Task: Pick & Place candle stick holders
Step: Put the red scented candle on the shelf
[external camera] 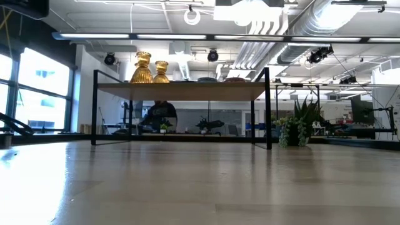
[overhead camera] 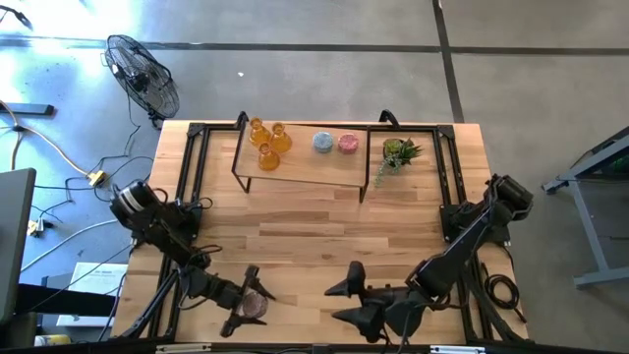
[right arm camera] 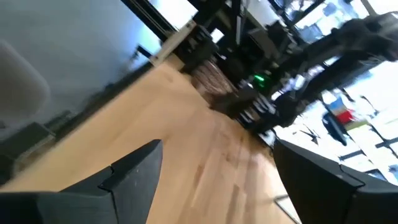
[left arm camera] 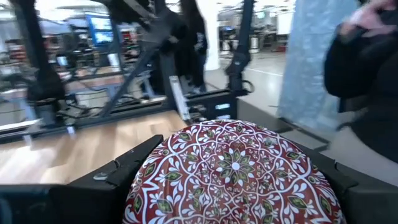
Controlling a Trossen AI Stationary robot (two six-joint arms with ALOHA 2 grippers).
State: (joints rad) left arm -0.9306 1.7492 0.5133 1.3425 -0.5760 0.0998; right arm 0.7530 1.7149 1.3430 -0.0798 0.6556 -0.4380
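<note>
Now mauve holder (overhead camera: pixel 255 306) between left tool (overhead camera: pixel 248 300) fingers

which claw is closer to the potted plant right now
The right. The right claw is at the table's near edge, right of centre, with the plant at the far right beside the shelf. The left claw, around a mauve holder, is farther left.

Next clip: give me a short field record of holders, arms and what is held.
shelf: black-framed wooden riser at the table's far side
on shelf: three amber glass bottle-like holders, blue-grey round holder, pink round holder
beside shelf: small green potted plant
left tool: near edge, shut on the mauve patterned round holder
right tool: near edge, open, empty
</note>
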